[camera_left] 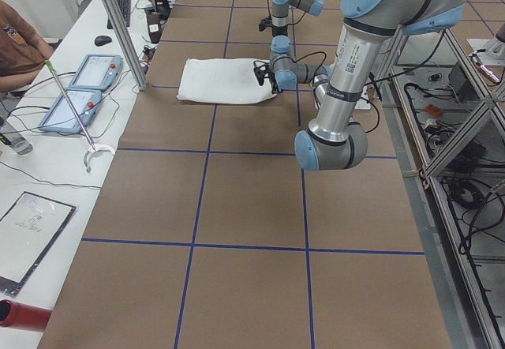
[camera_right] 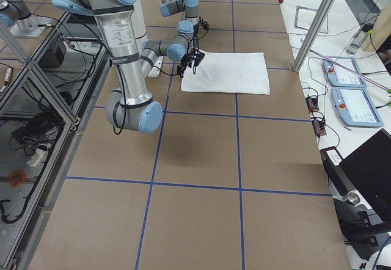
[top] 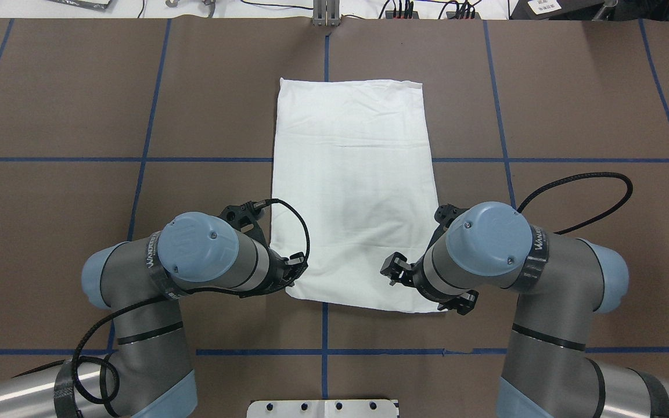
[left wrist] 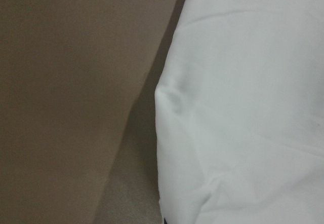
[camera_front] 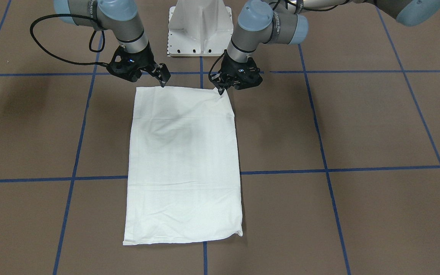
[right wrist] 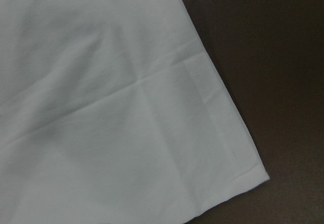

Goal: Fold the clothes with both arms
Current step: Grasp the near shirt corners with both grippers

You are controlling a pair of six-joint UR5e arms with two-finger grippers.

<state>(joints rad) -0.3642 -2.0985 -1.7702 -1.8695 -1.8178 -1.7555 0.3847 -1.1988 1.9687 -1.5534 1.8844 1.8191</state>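
Although it is a shirt [camera_front: 183, 164], what lies on the brown table [camera_front: 376, 126] reads as a plain white rectangle, folded flat, with soft creases across it. It sits in the middle of the table, its long sides running from the robot's edge toward the far edge. It covers the crossing of two blue tape lines [camera_front: 357, 168].

Both arms bend down over the short end nearest the robot's white base [camera_front: 201, 26]. The left gripper [camera_front: 220, 90] has its tips at the shirt's corner on the robot's left. Its jaws are narrow and pinch the cloth, which puckers up to a small peak there. The left wrist camera shows that edge of the shirt raised a little, with a shadow beneath it on the table.

The right gripper [camera_front: 163, 82] points down at the same short edge. Its tips sit above the cloth, a little way in from the other corner. Its jaws are wide open. The right wrist camera shows that corner lying flat, with a hemmed edge, against the dark table.
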